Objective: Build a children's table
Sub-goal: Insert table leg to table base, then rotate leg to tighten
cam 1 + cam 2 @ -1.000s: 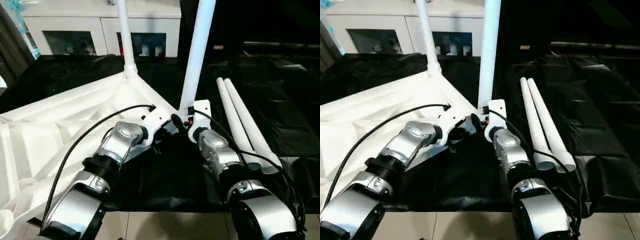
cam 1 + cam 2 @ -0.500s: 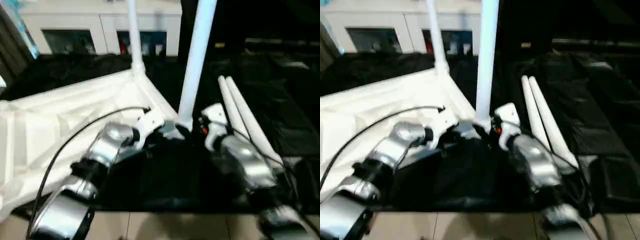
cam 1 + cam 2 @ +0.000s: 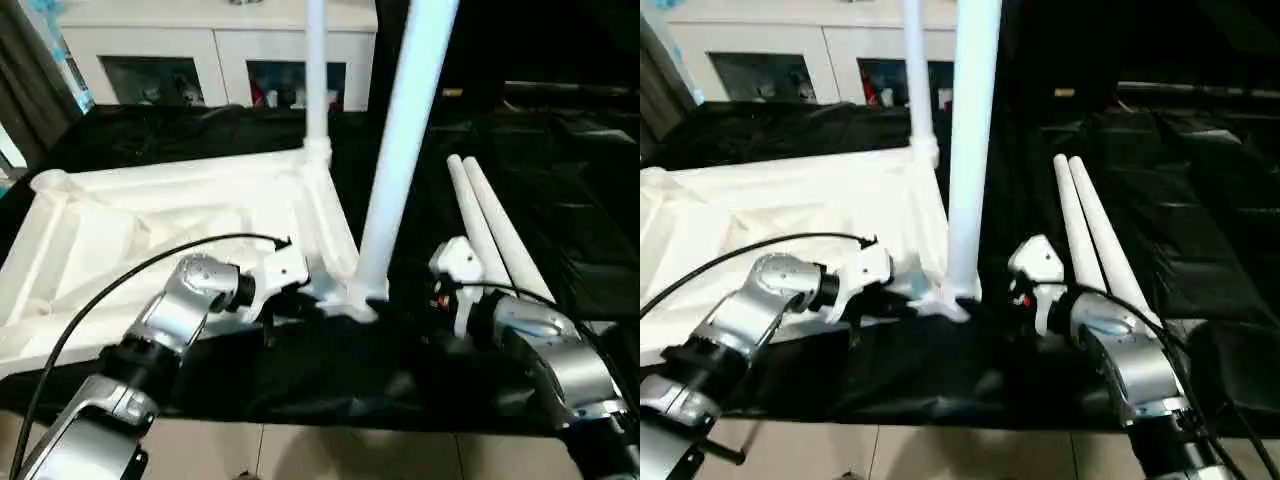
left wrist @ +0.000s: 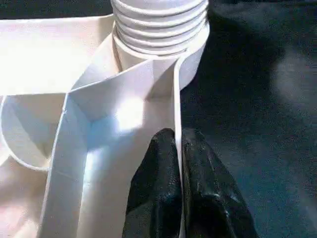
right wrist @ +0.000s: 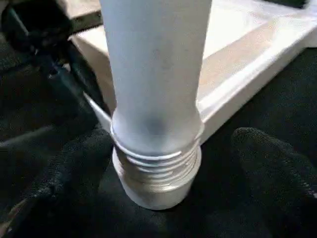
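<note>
White tabletop [image 3: 150,230] lies upside down at centre-left of the head views. The left gripper [image 4: 177,163] pinches its rim beside a corner socket [image 5: 157,181]. The right gripper [image 5: 173,168] stands released around the upright leg [image 3: 400,150] screwed there. Two spare legs [image 3: 490,230] lie at right.

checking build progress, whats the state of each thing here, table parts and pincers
tabletop: upside down on the black cloth, ribbed underside up
near corner leg: upright in its socket, threads still showing at the base
far corner leg: upright in its socket
two spare legs: lying side by side on the cloth, not fitted
left pincer: shut on the tabletop rim
right pincer: open, fingers either side of the near leg's base
</note>
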Robot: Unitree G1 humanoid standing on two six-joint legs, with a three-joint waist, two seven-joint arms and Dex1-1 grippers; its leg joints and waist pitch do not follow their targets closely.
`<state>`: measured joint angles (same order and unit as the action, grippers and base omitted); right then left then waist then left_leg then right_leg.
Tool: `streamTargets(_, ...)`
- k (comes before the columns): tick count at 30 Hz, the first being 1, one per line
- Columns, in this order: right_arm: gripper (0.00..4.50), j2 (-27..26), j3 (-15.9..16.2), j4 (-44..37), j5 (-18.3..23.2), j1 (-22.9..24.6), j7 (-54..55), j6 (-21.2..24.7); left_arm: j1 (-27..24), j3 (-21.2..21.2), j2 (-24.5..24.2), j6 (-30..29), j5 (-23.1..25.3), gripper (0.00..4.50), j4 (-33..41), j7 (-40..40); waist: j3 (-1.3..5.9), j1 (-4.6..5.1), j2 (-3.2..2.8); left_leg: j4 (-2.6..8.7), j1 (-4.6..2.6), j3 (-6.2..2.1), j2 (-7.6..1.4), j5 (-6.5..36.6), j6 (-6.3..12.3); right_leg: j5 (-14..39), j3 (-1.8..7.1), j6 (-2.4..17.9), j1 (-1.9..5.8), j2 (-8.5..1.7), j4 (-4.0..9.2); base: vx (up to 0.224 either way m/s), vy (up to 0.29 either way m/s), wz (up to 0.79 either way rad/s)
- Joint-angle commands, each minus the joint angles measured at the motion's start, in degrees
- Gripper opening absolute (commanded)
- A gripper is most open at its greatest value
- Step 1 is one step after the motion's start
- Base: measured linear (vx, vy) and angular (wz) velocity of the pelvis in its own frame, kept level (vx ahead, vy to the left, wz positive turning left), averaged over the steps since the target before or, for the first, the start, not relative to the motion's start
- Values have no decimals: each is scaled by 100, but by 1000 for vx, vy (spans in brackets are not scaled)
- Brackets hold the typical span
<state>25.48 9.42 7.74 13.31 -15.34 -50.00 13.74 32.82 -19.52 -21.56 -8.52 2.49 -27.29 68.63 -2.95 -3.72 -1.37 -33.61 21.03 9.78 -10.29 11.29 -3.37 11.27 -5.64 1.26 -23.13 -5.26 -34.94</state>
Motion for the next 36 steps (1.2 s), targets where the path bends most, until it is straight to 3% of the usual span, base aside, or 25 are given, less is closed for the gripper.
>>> streamTargets(1, 432, 66, 66, -194, -57, 11, -151, 53, -14, -56, 75, 89, -285, 0, 246, 245, 354, -3, 72, 344, -3, -52, -292, 644, 573, 587, 355, 1335, 369, -375, 403, 0, 0, 0)
streamTargets(8, 432, 52, 191, -109, -109, -88, -251, -7, -85, -58, 27, -25, -319, 0, 471, 394, 372, -20, 63, 331, -2, -62, -292, 547, 555, 557, 350, 1304, 380, -376, 381, 0, 0, 0)
streamTargets(13, 432, -45, 256, 44, -179, -172, -269, -113, -96, -65, 47, -66, -317, 0, 529, 418, 396, -37, 44, 307, -3, -66, -292, 375, 633, 180, 346, 1413, 386, -373, 327, 0, 0, 0)
streamTargets(18, 432, -163, 283, 253, -194, -285, -255, -220, -92, -59, 57, -87, -309, 0, 534, 428, 397, -59, 45, 300, -12, -61, -289, 394, 620, 190, 344, 1457, 381, -371, 323, 0, 0, 0)
streamTargets(36, 284, -333, 288, 661, -262, -348, -256, -438, -81, 14, 107, -189, -289, 0, 429, 263, 413, -103, 47, 275, -12, -60, -283, 376, 604, 164, 342, 1443, 392, -363, 299, 0, 0, 0)
